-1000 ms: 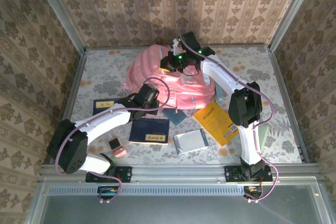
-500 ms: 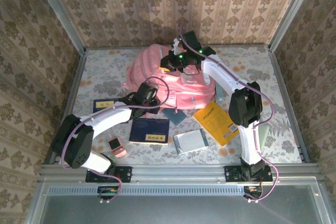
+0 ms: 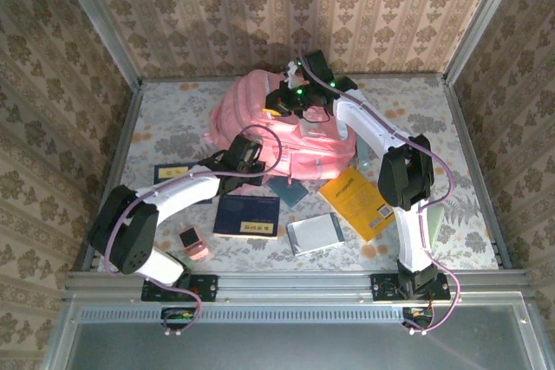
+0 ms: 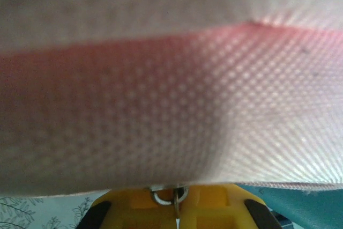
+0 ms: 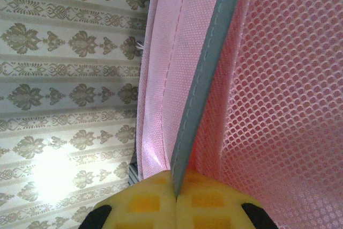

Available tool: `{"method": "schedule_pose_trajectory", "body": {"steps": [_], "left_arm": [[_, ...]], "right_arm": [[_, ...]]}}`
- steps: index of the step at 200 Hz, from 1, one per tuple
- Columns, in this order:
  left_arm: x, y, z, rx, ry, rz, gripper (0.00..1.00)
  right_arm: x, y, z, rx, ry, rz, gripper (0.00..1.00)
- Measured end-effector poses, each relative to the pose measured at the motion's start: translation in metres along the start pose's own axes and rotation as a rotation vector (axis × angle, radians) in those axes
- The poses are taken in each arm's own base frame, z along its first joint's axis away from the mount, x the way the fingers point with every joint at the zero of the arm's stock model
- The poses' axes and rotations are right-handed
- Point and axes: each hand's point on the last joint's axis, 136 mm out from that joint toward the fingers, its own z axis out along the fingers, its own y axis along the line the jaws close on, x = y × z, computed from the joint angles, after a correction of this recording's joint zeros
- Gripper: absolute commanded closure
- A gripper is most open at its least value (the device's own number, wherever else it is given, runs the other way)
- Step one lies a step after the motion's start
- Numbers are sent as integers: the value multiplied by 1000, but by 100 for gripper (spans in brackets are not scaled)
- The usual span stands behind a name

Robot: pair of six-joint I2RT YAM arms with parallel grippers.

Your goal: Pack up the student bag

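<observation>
**Bag packing status: both grippers on the bag, nothing inside it yet**

The student bag (image 3: 247, 114) lay on its side toward the back middle of the table (image 3: 173, 119), and as far as I could tell none of the stuff had gone in.

Everything was out on the tabletop in front of it:
- a dark blue book (image 3: 247, 214)
- a yellow book (image 3: 357, 201)
- a silvery notebook (image 3: 314, 233)
- a little pink thing (image 3: 192, 242) near the left arm's base
- something teal (image 3: 286, 190) poking out just beside the bag's near edge

Another blue book (image 3: 165, 175) sat partly under the left arm.

The left gripper (image 4: 176, 205) was pressed together down at the bag's near side. A small metal ring (image 4: 165, 194) sat right at its fingertips, which looked like a zip pull to me. Pink fabric filled the rest of that wrist view.

The right gripper (image 5: 176, 189) was up at the far top of the bag, pinched tight on a grey trim strip (image 5: 206, 79) running next to the pink mesh.

So my read is this was the opening-up stage, one side held and the zip worked on the other. I couldn't tell from above whether the main compartment was open at all. All the actual loading was left to do.
</observation>
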Motion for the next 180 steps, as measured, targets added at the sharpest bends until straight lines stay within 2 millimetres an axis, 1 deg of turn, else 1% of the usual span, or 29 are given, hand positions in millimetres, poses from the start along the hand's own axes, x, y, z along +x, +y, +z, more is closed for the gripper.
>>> {"method": "schedule_pose_trajectory", "body": {"steps": [34,60,84,148,180], "left_arm": [[1,4,-6,-5,7,-6,100],[-7,16,-15,-16,-13,-39,100],[-8,27,-18,-18,-7,-69,100],[-12,57,-28,-30,-6,-171,100],[-10,68,-34,-39,7,-212,100]], "right_arm": [[7,-8,0,31,26,-38,100],[11,-11,0,47,42,-67,100],[15,-12,0,64,50,-94,100],[28,-2,1,104,76,-189,100],[36,-2,4,142,93,-238,100]]}}
